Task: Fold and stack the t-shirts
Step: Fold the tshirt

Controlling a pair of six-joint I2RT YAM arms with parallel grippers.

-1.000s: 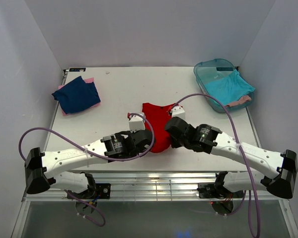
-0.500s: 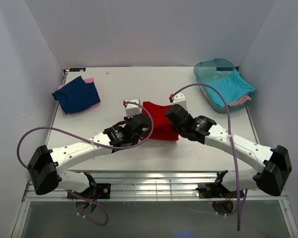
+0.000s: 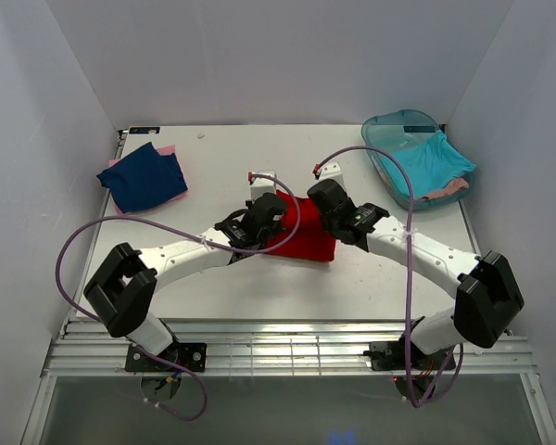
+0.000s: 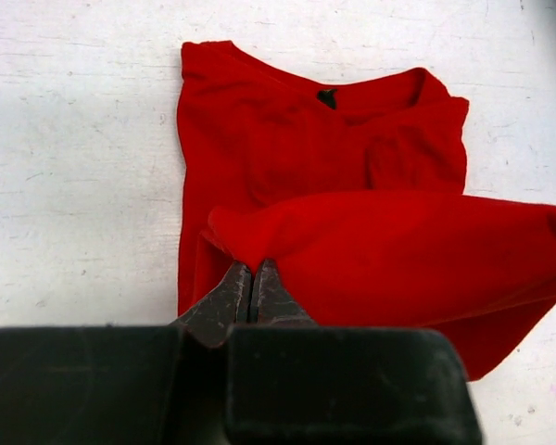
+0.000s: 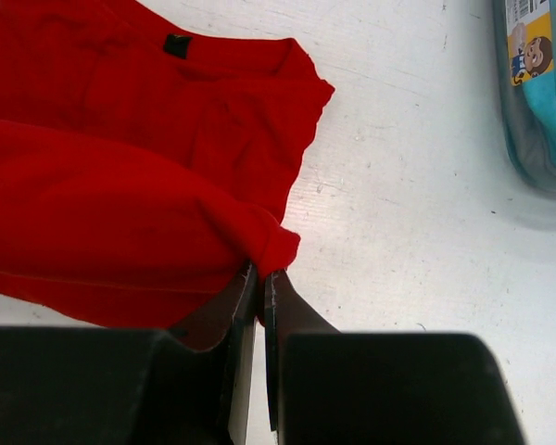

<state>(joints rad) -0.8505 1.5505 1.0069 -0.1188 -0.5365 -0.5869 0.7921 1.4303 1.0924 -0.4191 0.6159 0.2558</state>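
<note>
The red t-shirt lies mid-table with its collar at the far end. Its near hem is lifted and carried over the body as a fold. My left gripper is shut on the fold's left corner, and my right gripper is shut on its right corner. From above, both grippers sit over the shirt's far half. A folded navy blue t-shirt rests on a pink one at the far left.
A translucent teal tub stands at the back right, holding a turquoise t-shirt and a pink one. Its edge shows in the right wrist view. White walls enclose the table on three sides.
Both grippers have moved away from the bases toward the collar, carrying the red shirt's near hem over its body. The shirt now looks shorter front to back.
</note>
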